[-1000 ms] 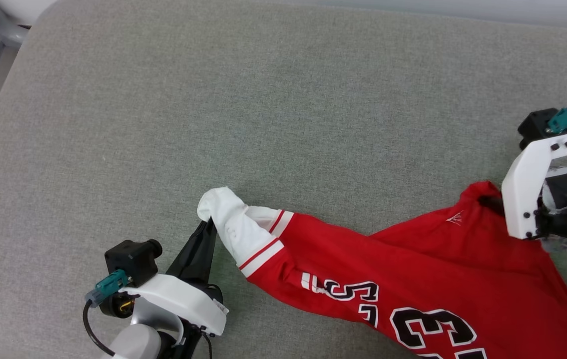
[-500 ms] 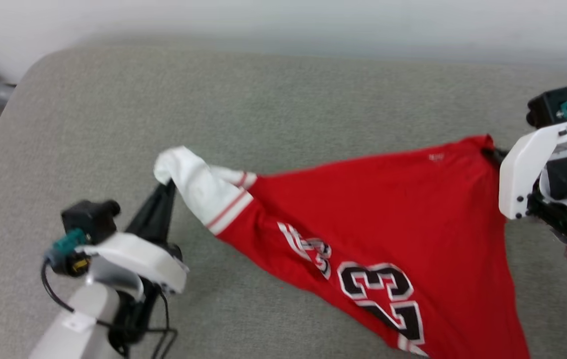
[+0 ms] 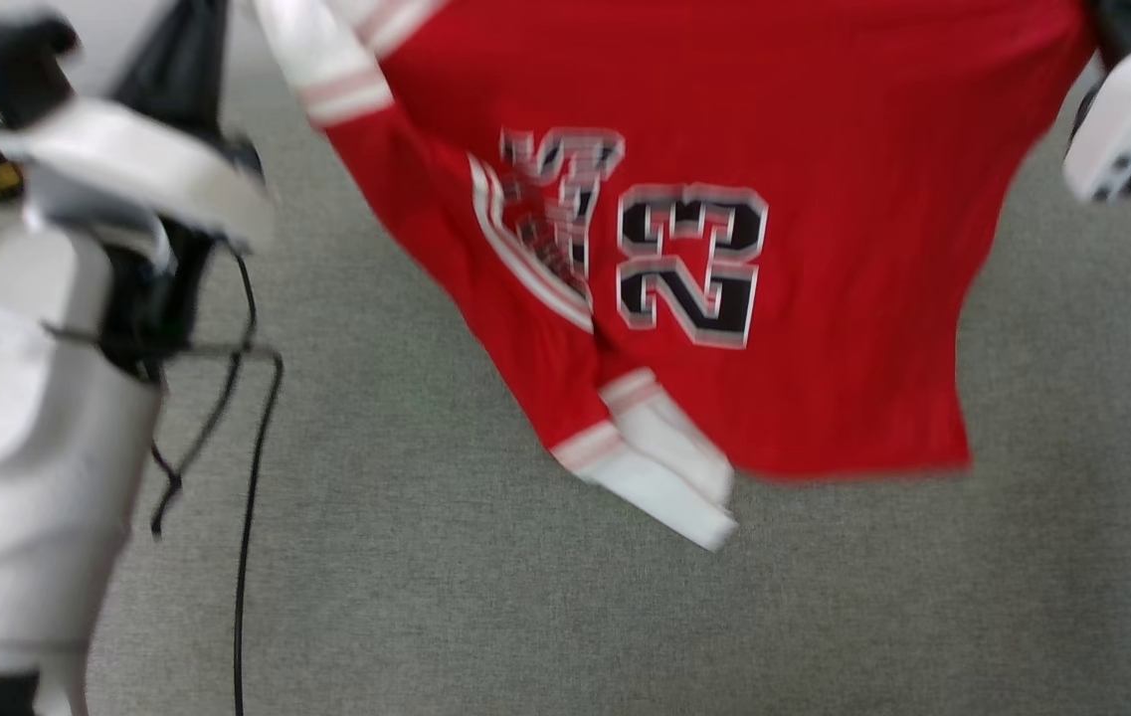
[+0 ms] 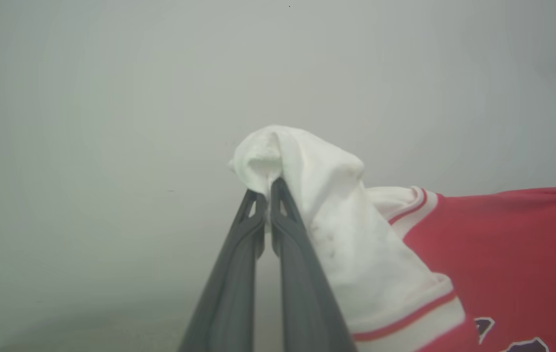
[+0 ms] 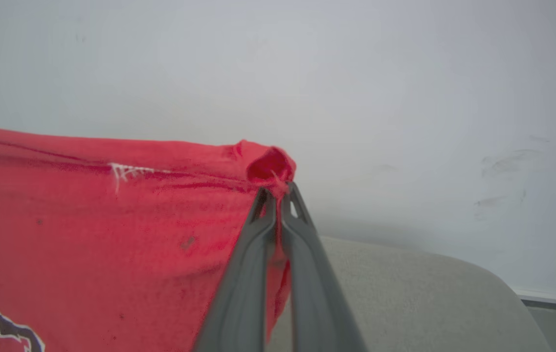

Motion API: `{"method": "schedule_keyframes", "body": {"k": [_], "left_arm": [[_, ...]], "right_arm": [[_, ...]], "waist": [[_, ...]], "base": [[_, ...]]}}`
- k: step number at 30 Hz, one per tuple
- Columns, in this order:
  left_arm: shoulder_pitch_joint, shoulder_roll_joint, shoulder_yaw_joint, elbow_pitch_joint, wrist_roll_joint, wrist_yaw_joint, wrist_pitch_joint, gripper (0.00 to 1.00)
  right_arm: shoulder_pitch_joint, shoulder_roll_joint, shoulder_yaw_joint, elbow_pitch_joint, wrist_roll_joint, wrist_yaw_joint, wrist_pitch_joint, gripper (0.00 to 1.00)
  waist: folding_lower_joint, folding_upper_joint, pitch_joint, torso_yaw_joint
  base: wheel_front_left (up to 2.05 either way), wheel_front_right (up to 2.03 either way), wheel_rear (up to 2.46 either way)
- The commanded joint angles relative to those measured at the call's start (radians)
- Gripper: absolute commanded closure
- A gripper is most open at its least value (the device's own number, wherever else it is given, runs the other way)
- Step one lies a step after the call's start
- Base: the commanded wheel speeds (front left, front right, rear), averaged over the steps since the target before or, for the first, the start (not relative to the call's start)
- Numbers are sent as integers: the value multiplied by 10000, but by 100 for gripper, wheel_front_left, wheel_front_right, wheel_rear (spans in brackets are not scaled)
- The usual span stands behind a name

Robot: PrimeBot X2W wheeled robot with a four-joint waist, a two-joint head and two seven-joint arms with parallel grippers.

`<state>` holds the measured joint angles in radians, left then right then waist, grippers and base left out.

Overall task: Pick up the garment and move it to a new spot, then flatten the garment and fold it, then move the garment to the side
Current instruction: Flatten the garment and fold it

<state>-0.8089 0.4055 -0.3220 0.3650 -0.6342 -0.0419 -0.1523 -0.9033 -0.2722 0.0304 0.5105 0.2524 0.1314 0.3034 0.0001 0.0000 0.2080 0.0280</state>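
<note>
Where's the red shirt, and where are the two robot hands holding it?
red shirt (image 3: 853, 249): head view, on plain red cloth.
left hand (image 4: 265, 188): left wrist view, between fingertips pinching white cloth.
right hand (image 5: 278, 190): right wrist view, between fingertips pinching red cloth.

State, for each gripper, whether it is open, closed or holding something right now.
Left gripper: closed, holding the white sleeve of the red soft-fabric jersey shirt.
Right gripper: closed, holding that shirt's red edge.

Head camera looking down, wrist cameras close, facing the wall (image 4: 111, 73), all sharing the garment (image 3: 824, 149)
</note>
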Motion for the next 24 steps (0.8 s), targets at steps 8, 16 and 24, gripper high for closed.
{"method": "schedule_keyframes", "body": {"k": [8,16,24], "left_arm": [[-3834,3,385,1800,266,-60,-237,100],[-6370,280,606,2902,335,-306,-423,100],[-7300,336,426,4015,250,-540,-207,100]], "right_arm": [[-2712,-67,-681,-28,-914,-17,-570,100],[-4786,199,-805,202,-1354,-18,-966,100],[-5504,644,-654,1264,-1381,-17,-1631,100]], "waist": [[-1,0,1430,-41],[-1,0,2648,-252],[-1,0,3701,-379]], "base": [[0,0,0],[0,0,0],[0,0,0]]}}
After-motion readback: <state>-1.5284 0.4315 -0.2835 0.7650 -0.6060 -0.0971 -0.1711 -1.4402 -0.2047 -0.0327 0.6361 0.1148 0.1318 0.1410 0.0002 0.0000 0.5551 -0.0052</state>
